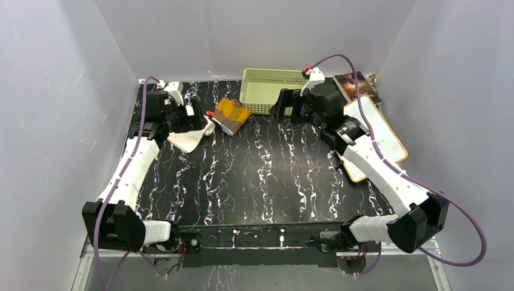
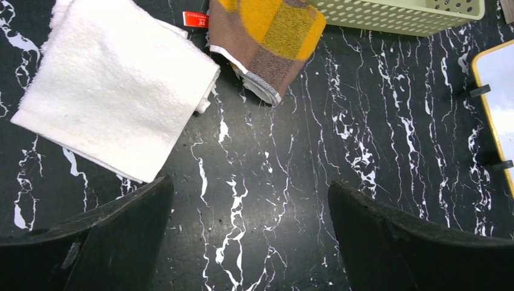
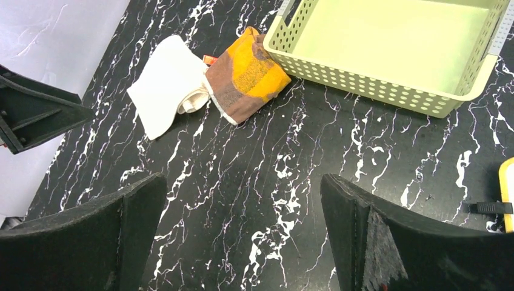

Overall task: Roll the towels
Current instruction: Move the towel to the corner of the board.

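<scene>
Top external view: the cream-white towel [image 1: 189,140] and the mustard-yellow and brown towel [image 1: 232,115] lie folded side by side, apparently touching, at the far left of the bench [image 1: 273,182], near the green basket [image 1: 267,90]. Neither is rolled. The left pincer [image 2: 249,182] hovers beside the cream-white towel, jaws wide, holding nothing. The right pincer [image 3: 242,178] is likewise wide and empty, well apart from both. Assessment: both cloths are light, soft and limp, and likely to bunch rather than slide. Recommend taking hold at a free corner or short edge, not the thick folded middle.
</scene>
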Available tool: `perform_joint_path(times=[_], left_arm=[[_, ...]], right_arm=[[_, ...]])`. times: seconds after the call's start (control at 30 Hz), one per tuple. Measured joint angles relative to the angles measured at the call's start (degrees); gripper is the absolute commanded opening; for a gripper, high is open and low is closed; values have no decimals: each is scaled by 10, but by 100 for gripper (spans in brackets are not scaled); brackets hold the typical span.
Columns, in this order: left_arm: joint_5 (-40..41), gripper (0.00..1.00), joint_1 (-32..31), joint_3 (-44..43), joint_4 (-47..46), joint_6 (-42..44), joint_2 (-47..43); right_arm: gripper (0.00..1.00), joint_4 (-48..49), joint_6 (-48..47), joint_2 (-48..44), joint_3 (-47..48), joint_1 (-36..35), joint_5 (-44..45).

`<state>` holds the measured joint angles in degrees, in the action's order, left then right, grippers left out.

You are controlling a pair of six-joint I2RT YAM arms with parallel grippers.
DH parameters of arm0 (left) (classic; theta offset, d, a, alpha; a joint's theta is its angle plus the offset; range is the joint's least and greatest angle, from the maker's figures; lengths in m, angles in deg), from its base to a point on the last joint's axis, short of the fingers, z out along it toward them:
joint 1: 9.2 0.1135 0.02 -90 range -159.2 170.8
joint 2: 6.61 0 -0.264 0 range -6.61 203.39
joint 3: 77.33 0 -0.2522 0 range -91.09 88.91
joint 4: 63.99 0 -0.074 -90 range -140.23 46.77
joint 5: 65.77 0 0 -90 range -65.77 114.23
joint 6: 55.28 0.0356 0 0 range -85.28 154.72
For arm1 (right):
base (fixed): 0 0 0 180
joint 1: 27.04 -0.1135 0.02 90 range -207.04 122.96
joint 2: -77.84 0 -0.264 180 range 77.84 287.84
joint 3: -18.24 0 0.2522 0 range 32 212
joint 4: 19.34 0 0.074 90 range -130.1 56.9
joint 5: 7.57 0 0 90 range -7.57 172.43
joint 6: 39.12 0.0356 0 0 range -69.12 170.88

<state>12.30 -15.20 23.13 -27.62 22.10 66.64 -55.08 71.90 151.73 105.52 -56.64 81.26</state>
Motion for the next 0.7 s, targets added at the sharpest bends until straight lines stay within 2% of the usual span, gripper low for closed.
perform_joint_path(times=[0.27, 0.37, 0.57, 0.7], left_arm=[[-28, 98, -2, 0, -24, -2, 11], [-4, 98, -17, -9, -30, 0, 38], [49, 98, -66, -39, -65, 5, 151], [68, 98, -72, -73, -93, 5, 251]], right_arm=[[98, 9, -2, -15, -12, 0, 10], [98, 8, -5, -16, -12, 0, 15], [98, -6, -22, -16, -12, 0, 27], [98, -12, -32, -16, -13, 0, 27]])
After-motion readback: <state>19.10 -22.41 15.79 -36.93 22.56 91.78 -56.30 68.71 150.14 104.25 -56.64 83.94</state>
